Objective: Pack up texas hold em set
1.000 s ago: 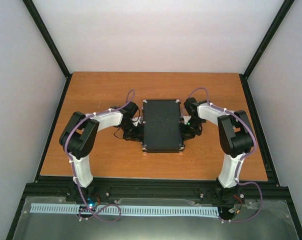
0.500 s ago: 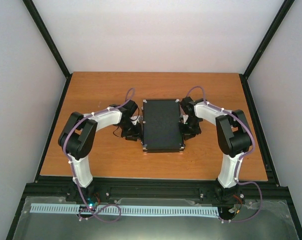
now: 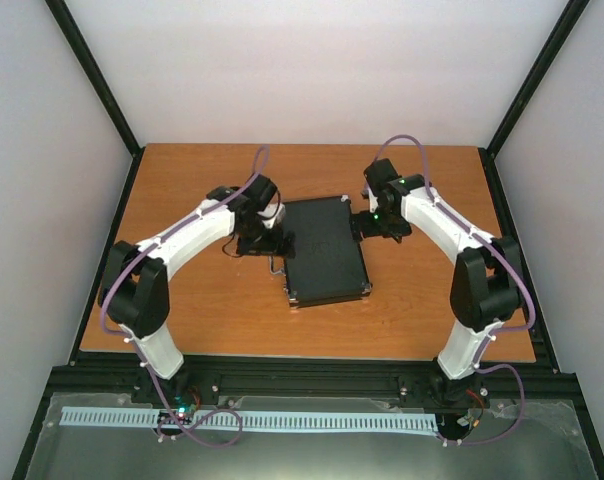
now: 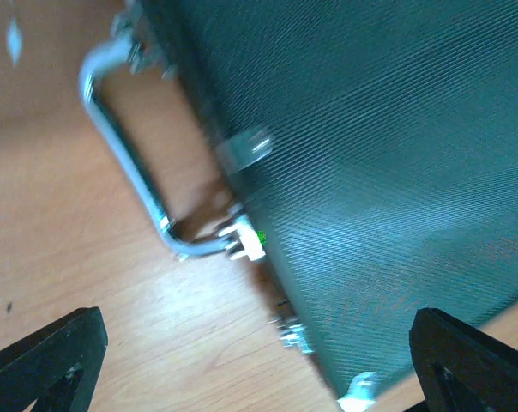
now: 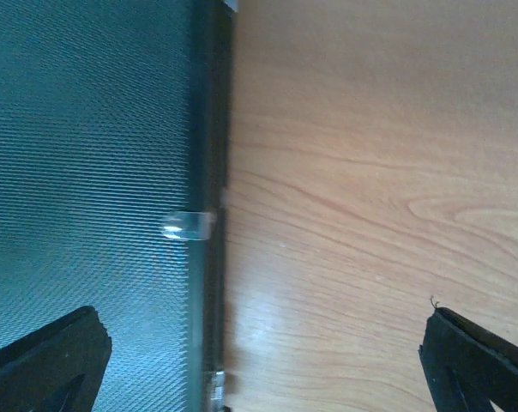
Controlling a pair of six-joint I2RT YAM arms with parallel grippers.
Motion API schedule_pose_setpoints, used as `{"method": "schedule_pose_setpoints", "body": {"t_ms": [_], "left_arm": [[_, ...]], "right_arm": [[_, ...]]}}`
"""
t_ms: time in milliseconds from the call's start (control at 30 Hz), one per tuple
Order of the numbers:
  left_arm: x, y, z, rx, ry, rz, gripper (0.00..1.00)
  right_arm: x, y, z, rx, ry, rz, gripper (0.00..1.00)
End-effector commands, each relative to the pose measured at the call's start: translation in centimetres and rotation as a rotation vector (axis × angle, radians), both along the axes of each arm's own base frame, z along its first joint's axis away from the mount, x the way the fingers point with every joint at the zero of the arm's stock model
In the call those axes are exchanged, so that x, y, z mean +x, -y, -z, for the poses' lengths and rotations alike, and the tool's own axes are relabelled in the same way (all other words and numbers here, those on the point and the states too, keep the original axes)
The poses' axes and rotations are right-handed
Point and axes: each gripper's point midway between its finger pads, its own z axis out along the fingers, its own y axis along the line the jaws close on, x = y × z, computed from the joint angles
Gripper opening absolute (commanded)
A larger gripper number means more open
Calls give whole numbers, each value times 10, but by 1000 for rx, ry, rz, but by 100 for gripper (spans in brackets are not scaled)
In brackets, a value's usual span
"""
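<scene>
Black case [image 3: 325, 250], shut and flat near the middle of the surface [image 3: 182, 180], turned slightly askew. Metal handle [image 3: 275, 268] on its left long edge, lying out over the wood. Left tool [image 3: 265, 236] just beside that same edge, toward the far end. Right tool [image 3: 368, 222] just beside the opposite long edge, near the far corner.

From the left wrist: textured lid filling the upper right, handle [image 4: 122, 146] curving off the case's edge at upper left. Left tool [image 4: 259, 365] spread wide over that edge, dark fingertips [image 4: 49, 360] in the bottom corners, gripping nothing.

From the right wrist: case [image 5: 87, 172] across the left half, a small metal clip [image 5: 188, 226] on its edge, bare wood to the right. Right tool [image 5: 263, 365] likewise wide open and empty, straddling the case's edge. Cannot tell whether either tool touches the case.
</scene>
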Motion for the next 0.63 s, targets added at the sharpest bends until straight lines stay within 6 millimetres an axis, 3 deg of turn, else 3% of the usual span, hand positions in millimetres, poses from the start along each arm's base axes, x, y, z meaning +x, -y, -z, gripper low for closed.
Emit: {"method": "schedule_pose_setpoints", "body": {"t_ms": [0,433,600], "left_arm": [[23,22,-61,-113,171,41,100],[55,20,-97,-152,260,-48,100],[62,19,-105,-156,276,-59,100]], "right_arm": [[10,-19,-44,80,128,-44,100],[25,-12,-92,94,280,-14,100],[26,-4,-92,58,293,20,100]]}}
